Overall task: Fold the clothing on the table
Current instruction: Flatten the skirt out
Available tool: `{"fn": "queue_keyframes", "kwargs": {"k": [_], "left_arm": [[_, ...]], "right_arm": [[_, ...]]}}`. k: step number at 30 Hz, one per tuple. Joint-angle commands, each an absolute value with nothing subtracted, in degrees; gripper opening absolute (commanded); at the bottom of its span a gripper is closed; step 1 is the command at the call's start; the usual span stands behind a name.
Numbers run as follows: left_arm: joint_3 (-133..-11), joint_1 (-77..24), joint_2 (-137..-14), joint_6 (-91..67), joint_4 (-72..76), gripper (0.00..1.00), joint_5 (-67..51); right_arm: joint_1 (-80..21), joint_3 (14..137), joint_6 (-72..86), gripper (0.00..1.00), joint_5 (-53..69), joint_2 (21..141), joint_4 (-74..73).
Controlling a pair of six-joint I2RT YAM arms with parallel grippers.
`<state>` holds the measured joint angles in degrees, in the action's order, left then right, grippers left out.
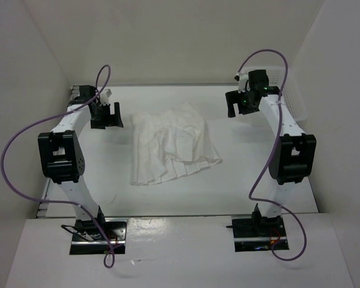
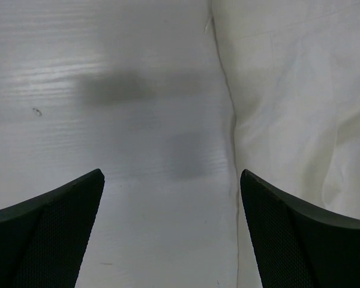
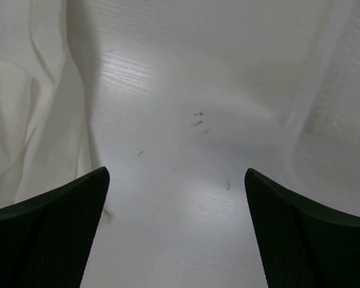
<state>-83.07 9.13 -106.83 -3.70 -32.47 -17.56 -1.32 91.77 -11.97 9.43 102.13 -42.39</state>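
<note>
Scene: a white pleated skirt is lying rumpled near the middle of the table, with two robot arms reaching in from the near edge.
Skirt: its upper layer is bunching over itself, and the pleats are fanning out along the near-right hem.
Left gripper: the left gripper is hovering just beside the skirt's far-left corner, jaws standing wide apart and gripping nothing.
Left wrist view: the skirt's edge is running down the frame. The jaw on the skirt's side is hanging over the cloth and the other over bare tabletop; neither is touching.
Right gripper: the right gripper is hovering off the skirt's far-right corner, bare table showing between them, jaws likewise spread wide and carrying nothing.
Right wrist view: folds of the skirt are filling the left side, and a few small dark marks are showing on the tabletop beside it.
Basket: a white mesh basket is sitting well apart from the skirt, beyond the right gripper.
</note>
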Motion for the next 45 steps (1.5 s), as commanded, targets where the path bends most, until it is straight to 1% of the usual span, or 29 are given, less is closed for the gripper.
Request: {"fn": "queue_keyframes", "kwargs": {"k": [1,3,4,7,9,14,15,18,28,36,38,40,45], "left_arm": [[-86.7,5.2,-109.3,-4.2,-30.8,1.0,-7.5],[-88.2,5.2,-111.2,-4.2,-30.8,1.0,-11.4],[-89.4,5.2,-112.3,-4.2,-30.8,1.0,-15.3],[-94.6,5.2,-117.2,-4.2,-31.8,1.0,-17.4],[-95.2,5.2,-119.2,-3.7,-31.1,1.0,-18.9],[-97.9,5.2,-121.3,-3.7,-29.5,1.0,-21.3],[-98.8,5.2,-122.5,-3.7,-29.5,0.94,-22.0],[-101.2,5.2,-124.7,-3.0,-29.5,0.85,-23.9],[-106.7,4.7,-131.6,-3.5,-29.4,0.82,-25.8],[-109.2,4.0,-133.6,-3.5,-31.0,0.64,-27.4],[-109.8,4.0,-134.2,-3.5,-31.0,0.64,-28.2],[-109.8,4.0,-134.8,-3.0,-31.0,0.61,-29.0],[-109.8,4.0,-135.4,-3.0,-32.2,0.61,-32.0]], "right_arm": [[-6.1,96.8,-12.5,0.97,6.3,106.3,-41.3],[-6.6,98.3,-12.5,0.97,8.5,109.2,-41.3],[-7.4,100.5,-12.0,0.97,9.2,111.6,-41.3],[-8.5,105.6,-12.0,0.97,11.4,115.3,-42.5],[-9.1,108.6,-12.0,0.97,12.0,117.9,-43.7],[-11.1,111.3,-12.0,0.97,12.0,120.3,-43.7],[-11.1,112.7,-12.0,0.97,12.0,121.3,-44.4],[-11.1,113.4,-12.0,0.97,12.6,122.1,-45.0],[-11.1,115.0,-12.5,0.97,13.1,123.1,-45.7],[-11.1,115.8,-13.0,0.97,13.6,124.8,-45.7],[-11.1,118.1,-13.0,0.97,14.2,126.0,-46.3],[-11.1,119.9,-13.0,0.97,14.8,127.2,-47.6],[-11.6,124.0,-13.0,0.97,16.1,130.0,-48.8]]}}
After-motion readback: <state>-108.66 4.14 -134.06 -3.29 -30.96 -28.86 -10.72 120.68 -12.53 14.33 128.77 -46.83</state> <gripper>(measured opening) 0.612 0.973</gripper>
